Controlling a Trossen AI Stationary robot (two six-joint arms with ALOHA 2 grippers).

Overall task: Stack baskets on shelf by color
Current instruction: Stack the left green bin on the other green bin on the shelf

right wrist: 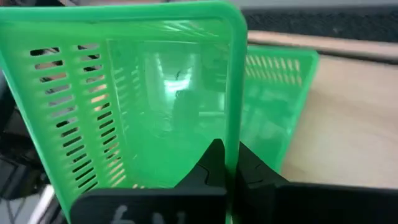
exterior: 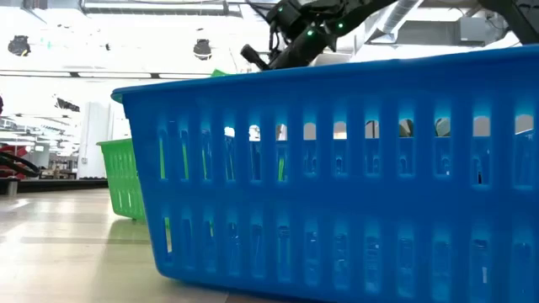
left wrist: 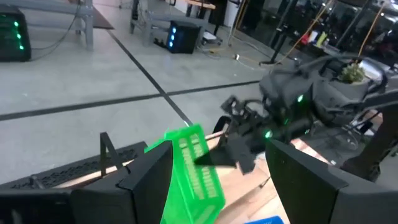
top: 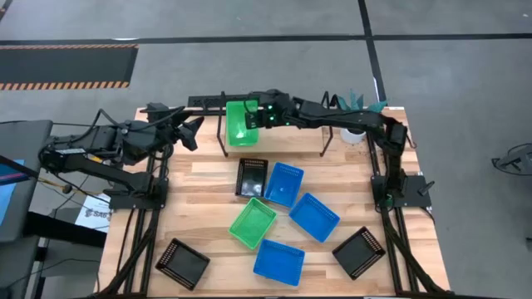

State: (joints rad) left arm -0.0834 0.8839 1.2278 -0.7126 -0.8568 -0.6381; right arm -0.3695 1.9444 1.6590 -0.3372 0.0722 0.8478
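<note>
A green basket [top: 240,123] sits tilted at the left end of the black shelf [top: 326,137] by the table's far edge. My right gripper [top: 261,117] is shut on it. In the right wrist view, a second green basket [right wrist: 280,93] shows behind the held green basket [right wrist: 143,106]. My left gripper [top: 188,133] hovers open just left of the shelf, touching nothing. The left wrist view shows its fingers apart, with the tilted green basket [left wrist: 194,169] and my right gripper [left wrist: 239,146] beyond them. Another green basket [top: 253,223] rests flat on the table. My right gripper pinches the green basket's side wall at its rim [right wrist: 234,134], with one finger [right wrist: 211,163] inside the basket and the other [right wrist: 252,168] outside. It comes from the table's right side. The basket is tilted, and what its lower part rests on is hidden.
Three blue baskets [top: 283,183] [top: 314,217] [top: 278,260] and three black baskets [top: 252,176] [top: 183,262] [top: 359,252] lie scattered on the wooden table. A white pot with a teal plant [top: 356,126] stands at the far right corner. One blue basket [exterior: 337,168] fills the low view.
</note>
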